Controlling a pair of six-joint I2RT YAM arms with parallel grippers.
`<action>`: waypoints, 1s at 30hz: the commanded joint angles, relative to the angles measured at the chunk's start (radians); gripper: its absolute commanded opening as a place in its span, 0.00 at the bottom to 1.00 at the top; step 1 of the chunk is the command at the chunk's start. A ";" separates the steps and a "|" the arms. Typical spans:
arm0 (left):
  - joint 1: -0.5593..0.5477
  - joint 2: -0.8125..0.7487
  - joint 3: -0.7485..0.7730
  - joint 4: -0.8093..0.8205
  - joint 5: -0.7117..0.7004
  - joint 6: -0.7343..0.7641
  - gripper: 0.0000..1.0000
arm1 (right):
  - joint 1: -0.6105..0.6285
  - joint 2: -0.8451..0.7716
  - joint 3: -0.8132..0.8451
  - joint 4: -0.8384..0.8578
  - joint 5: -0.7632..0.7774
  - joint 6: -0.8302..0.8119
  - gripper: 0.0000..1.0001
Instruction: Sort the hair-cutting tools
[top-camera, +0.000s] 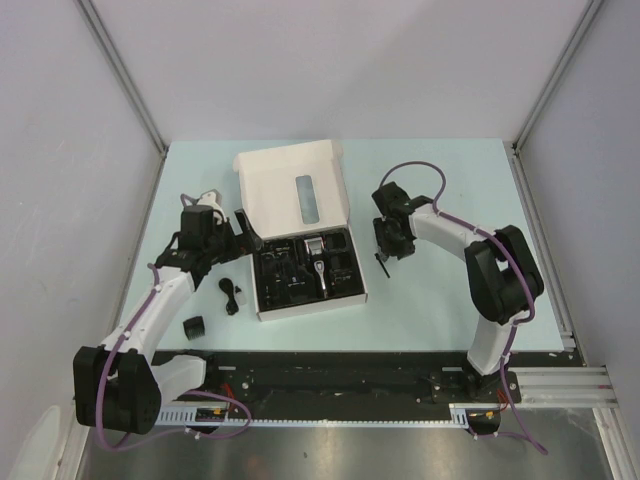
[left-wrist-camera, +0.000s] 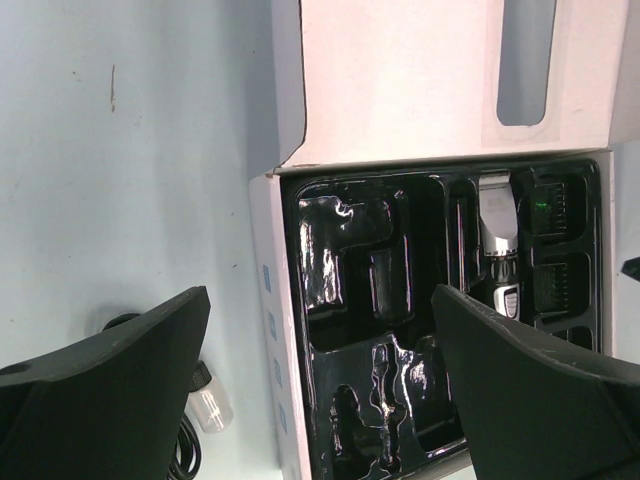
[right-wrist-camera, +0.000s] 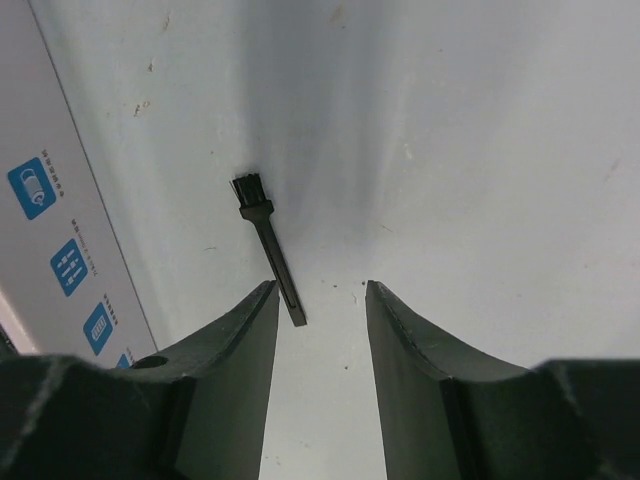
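Observation:
The black-and-silver clipper (top-camera: 318, 268) lies in the black tray of the open white box (top-camera: 290, 190); it also shows in the left wrist view (left-wrist-camera: 497, 235). Comb guards (left-wrist-camera: 556, 205) sit in tray slots beside it. One guard (top-camera: 193, 326) lies on the table at the left, near the coiled black cable (top-camera: 230, 295). The thin black brush (right-wrist-camera: 268, 245) lies on the table right of the box, in the top view (top-camera: 381, 266). My left gripper (top-camera: 228, 240) is open and empty at the box's left edge. My right gripper (right-wrist-camera: 320, 290) is partly open and closing, just above the brush's handle end.
A small clear bottle with a black cap (left-wrist-camera: 209, 400) lies on the table left of the box, next to the cable (left-wrist-camera: 186, 455). The box lid stands open toward the back. Grey walls enclose the table on three sides.

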 joint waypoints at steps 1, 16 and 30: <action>0.005 -0.005 0.049 0.018 0.026 -0.009 1.00 | 0.015 0.035 0.015 0.041 -0.041 -0.052 0.45; 0.007 0.006 0.071 0.016 0.046 0.035 1.00 | 0.046 0.113 0.015 0.054 -0.005 -0.032 0.38; 0.007 -0.010 0.063 0.018 0.043 0.039 1.00 | 0.060 0.135 0.015 0.012 0.029 -0.043 0.15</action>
